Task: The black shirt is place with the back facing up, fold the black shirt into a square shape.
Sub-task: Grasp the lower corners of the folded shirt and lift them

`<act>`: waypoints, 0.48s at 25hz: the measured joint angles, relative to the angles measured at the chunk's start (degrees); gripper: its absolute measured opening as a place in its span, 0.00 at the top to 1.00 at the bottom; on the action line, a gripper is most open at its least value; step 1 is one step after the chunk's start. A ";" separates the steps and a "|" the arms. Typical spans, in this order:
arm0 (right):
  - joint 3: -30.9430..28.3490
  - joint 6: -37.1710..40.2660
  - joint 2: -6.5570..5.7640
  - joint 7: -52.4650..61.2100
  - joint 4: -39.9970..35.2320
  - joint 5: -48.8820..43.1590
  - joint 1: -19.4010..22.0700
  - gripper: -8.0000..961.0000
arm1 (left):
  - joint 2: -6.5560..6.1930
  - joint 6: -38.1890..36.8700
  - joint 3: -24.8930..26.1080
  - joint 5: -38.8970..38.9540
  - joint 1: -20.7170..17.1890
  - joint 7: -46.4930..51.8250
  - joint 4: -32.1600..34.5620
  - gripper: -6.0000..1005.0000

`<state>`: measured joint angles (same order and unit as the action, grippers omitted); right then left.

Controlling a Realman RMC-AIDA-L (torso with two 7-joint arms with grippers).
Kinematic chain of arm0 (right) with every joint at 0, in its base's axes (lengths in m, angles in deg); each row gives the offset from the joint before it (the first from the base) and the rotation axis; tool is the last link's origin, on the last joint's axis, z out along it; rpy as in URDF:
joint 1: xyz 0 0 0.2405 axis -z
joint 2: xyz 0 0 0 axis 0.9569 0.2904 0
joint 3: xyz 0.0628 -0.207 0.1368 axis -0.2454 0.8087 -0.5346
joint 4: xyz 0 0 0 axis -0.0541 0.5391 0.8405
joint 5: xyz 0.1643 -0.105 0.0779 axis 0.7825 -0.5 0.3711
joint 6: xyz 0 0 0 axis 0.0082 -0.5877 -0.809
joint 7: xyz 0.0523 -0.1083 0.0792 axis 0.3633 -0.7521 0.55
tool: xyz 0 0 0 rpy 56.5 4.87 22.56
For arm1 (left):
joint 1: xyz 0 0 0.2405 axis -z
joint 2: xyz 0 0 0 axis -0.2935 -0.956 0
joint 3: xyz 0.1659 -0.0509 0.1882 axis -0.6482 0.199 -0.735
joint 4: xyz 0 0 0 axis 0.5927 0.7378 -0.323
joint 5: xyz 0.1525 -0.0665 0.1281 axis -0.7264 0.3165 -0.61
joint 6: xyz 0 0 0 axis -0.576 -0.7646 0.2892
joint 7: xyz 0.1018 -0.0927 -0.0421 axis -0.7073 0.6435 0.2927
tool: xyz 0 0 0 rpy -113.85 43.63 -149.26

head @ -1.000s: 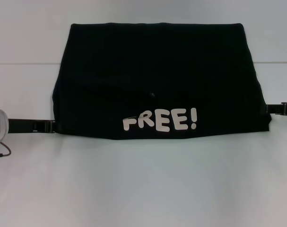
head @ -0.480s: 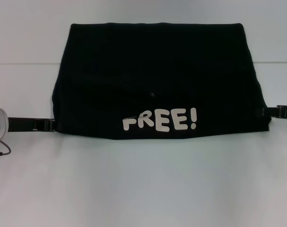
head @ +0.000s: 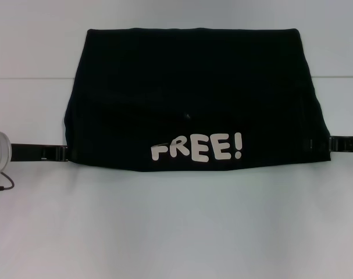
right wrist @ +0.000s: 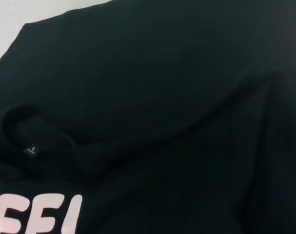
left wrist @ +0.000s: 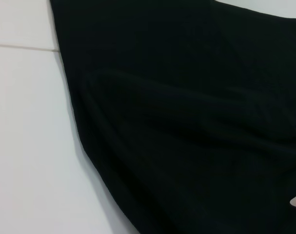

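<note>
**A:** Where it lies on the broad white tabletop [head: 176, 232], what shape is the large plain black soft fabric T-shirt [head: 193, 93]?

**B:** A folded, roughly trapezoid slab, wider at its near edge. Pale pinkish-white "FREE!" lettering [head: 197, 147] runs along that near edge, face up.

**A:** And the arms?

**B:** The left gripper [head: 59, 153], slim and black, lies flat against the shirt's near left corner. The right gripper [head: 316, 143] reaches over the shirt's near right corner. Whether either pincer is apart or clamped, I cannot tell.

**A:** Anything smaller?

**B:** A small "L" size label [right wrist: 30, 149] at the shirt's collar.
</note>
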<state>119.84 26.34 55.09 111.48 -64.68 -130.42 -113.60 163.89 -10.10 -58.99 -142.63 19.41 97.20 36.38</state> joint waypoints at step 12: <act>0.53 -4.01 0.95 -0.39 0.12 0.42 0.22 0.73 | -0.03 0.01 -0.24 -0.11 0.31 -0.17 0.00 0.99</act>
<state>120.37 22.33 56.04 111.09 -64.56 -130.00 -113.38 163.86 -10.09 -59.23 -142.74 19.72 97.03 36.38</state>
